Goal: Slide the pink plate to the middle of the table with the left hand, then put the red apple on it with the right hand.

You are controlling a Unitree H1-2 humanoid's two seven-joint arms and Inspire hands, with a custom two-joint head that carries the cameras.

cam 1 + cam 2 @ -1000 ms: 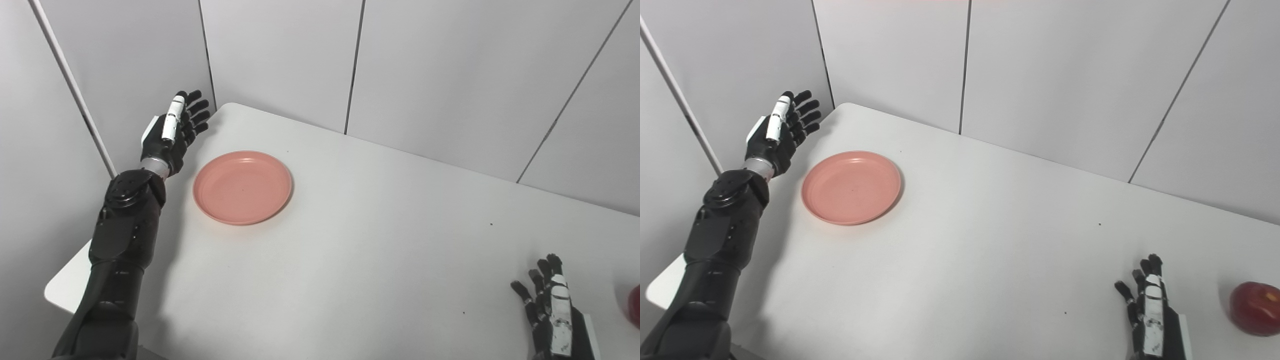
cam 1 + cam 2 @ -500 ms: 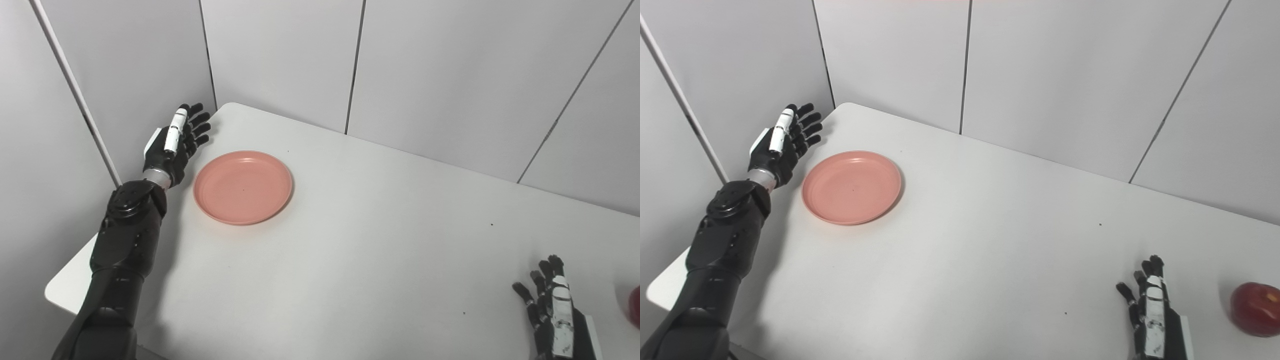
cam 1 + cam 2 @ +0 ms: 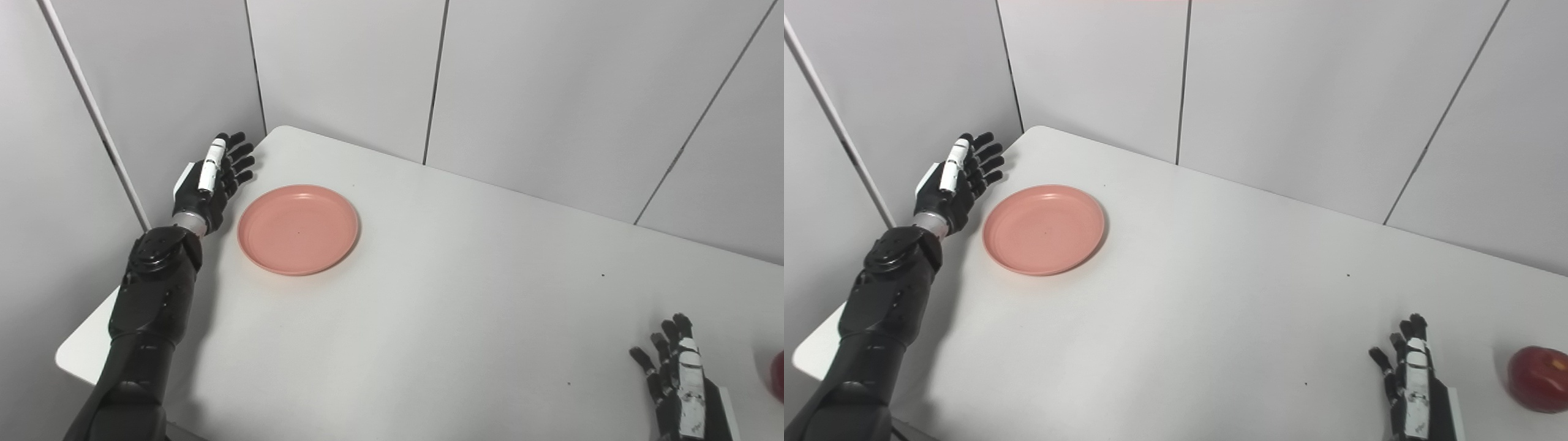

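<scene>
My left hand (image 3: 208, 180), black with one white finger, hangs at the far left edge of the white rectangular table (image 3: 465, 294), fingers spread and straight, palm turned toward the round, shallow pink plastic plate (image 3: 298, 229). It holds nothing and there is a narrow strip of bare tabletop between it and the plate's left rim, so the two are near but apart. My dark forearm (image 3: 150, 294) runs up from the bottom left corner, along the table's left side.

The pink plate lies flat in the far left part of the table, close to the back corner where the grey wall panels (image 3: 343, 67) meet (well away from the middle of the tabletop). Nothing lies in it.

My right hand (image 3: 1415, 386) sits low at the near right edge of the table, its thumb side facing up toward my eyes, fingers apart and pointing away from me, holding nothing. Whether it touches the tabletop I cannot tell.

The glossy red apple (image 3: 1538, 378) rests on the table just to the right of that hand, with a clear gap between them; a small yellowish patch shows on its upper side. In the left eye view only a sliver of it shows at the picture's right border. Apple and plate are well apart, on opposite sides of the table.
</scene>
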